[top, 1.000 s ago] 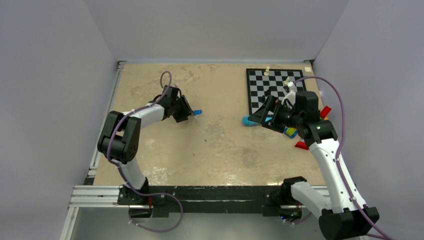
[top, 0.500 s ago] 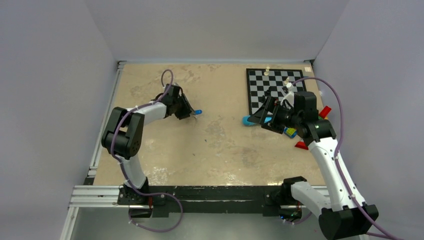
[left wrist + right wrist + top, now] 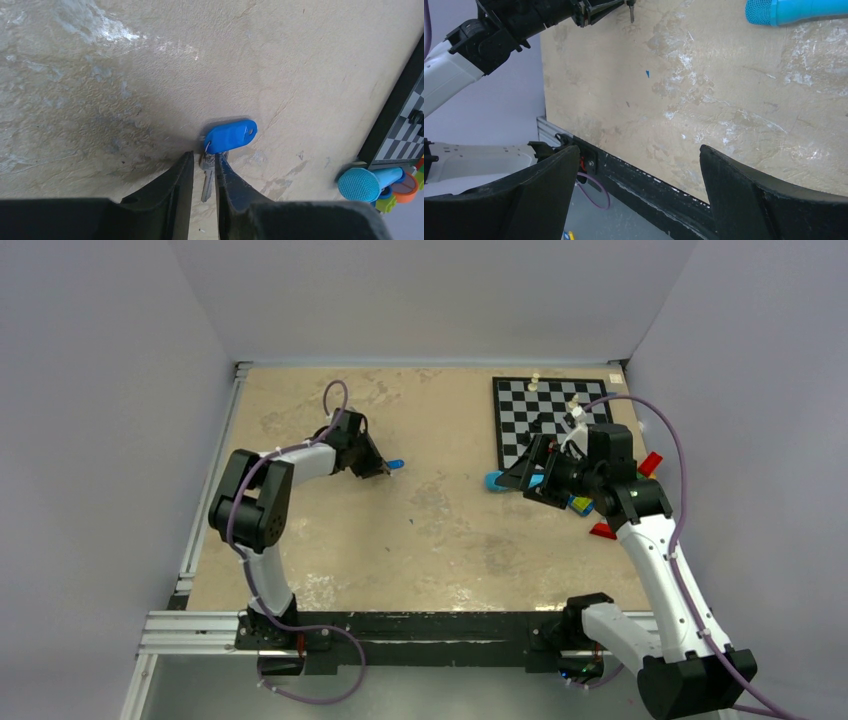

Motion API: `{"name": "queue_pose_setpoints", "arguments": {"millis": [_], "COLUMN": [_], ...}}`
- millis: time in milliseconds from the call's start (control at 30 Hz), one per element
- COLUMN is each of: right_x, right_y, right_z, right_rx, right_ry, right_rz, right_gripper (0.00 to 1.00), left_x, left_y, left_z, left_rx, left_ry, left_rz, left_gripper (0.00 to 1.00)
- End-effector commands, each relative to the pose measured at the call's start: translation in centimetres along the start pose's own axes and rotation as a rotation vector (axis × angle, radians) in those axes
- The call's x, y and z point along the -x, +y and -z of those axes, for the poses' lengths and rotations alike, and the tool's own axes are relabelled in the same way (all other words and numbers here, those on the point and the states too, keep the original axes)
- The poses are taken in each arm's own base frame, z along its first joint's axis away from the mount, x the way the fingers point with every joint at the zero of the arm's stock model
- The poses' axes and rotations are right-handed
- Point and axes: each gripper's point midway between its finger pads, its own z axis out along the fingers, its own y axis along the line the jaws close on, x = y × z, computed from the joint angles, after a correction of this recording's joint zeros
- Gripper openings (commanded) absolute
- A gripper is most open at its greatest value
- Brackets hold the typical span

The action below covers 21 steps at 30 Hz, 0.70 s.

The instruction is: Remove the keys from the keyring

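Observation:
The keys (image 3: 206, 177) are thin grey metal bits on a small ring, joined to a bright blue oval tag (image 3: 231, 136). They lie on the beige table at its left middle, where the tag (image 3: 396, 464) also shows from above. My left gripper (image 3: 202, 156) is nearly closed with a key blade between its fingers, its tips at the ring by the tag; it also shows from above (image 3: 378, 470). In the right wrist view a key (image 3: 630, 15) sticks out at those fingertips. My right gripper (image 3: 638, 147) is open and empty, held above the table at the right (image 3: 520, 478).
A long light-blue tube-shaped tool (image 3: 497, 481) lies beneath the right gripper. A chessboard (image 3: 520, 405) with a few pieces sits at the back right. A blue-and-yellow block (image 3: 579, 504) and red pieces (image 3: 603, 531) lie by the right arm.
The left arm's elbow has swung up and to the right while its gripper stayed at the blue tag. The right arm has barely moved.

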Motion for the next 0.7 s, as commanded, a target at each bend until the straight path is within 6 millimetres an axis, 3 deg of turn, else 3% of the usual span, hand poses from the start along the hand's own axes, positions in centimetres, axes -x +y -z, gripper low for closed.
{"name": "queue_pose_setpoints", "arguments": {"millis": [0,300,467,667], "right_x": [0.11,-0.03,-0.1,0.1], "right_y": [0.33,0.2,0.22,0.44], "right_z": [0.47,0.56,0.66,0.78], "right_rx": [0.012,0.006,0.007,0.011], "right_ry": [-0.014,-0.011,-0.012,-0.018], "right_rz": [0.032,0.039,0.041,0.043], "right_gripper": [0.94,0.94,0.94,0.94], "left_x": [1.65,1.59,1.78,2.05], "left_y": [-1.75,-1.63,-1.9,-2.33], "left_z": [-0.35,-0.55,-0.31,0.41], "left_rx": [-0.041,-0.033,-0.037,-0.045], "left_ry": [-0.046,-0.041,-0.043,-0.049], "left_rz": [0.012,0.023,0.019,0.008], "left_gripper": [0.25,0.14,0.01,0.0]}}
